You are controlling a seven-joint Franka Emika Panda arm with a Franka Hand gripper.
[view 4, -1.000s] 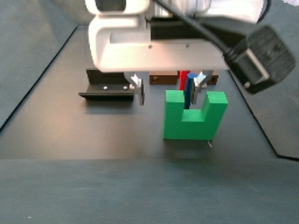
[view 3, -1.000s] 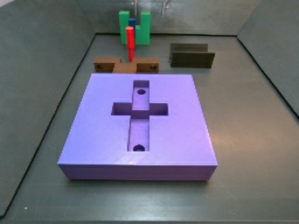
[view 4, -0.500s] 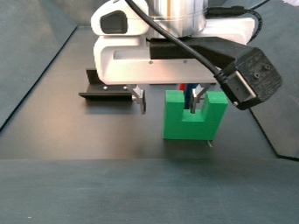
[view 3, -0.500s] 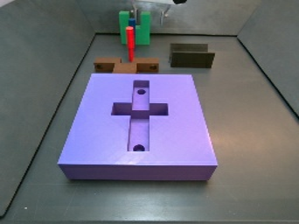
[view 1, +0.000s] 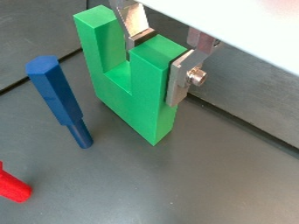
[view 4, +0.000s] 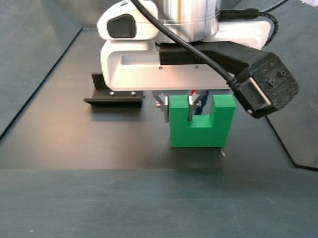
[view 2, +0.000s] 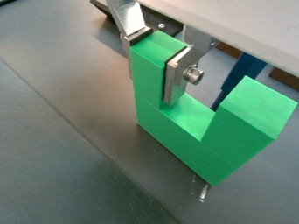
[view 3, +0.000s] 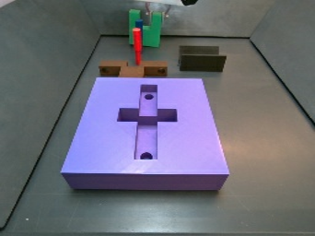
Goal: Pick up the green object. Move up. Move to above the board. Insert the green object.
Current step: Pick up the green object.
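Note:
The green object stands on the dark floor with its two prongs up; it also shows in a wrist view and in both side views. My gripper is shut on one prong, with a silver finger flat against each side; it also shows in a wrist view and in both side views. The purple board lies in the near middle of the floor, well apart from the gripper, its cross-shaped recess and two round holes showing.
A blue peg stands beside the green object, and a red peg stands between it and the board. A brown block and a dark olive U-shaped block sit behind the board. The fixture stands nearby.
The fingers have come together from wide apart and now press on one prong of the green object. The block has not left the floor.

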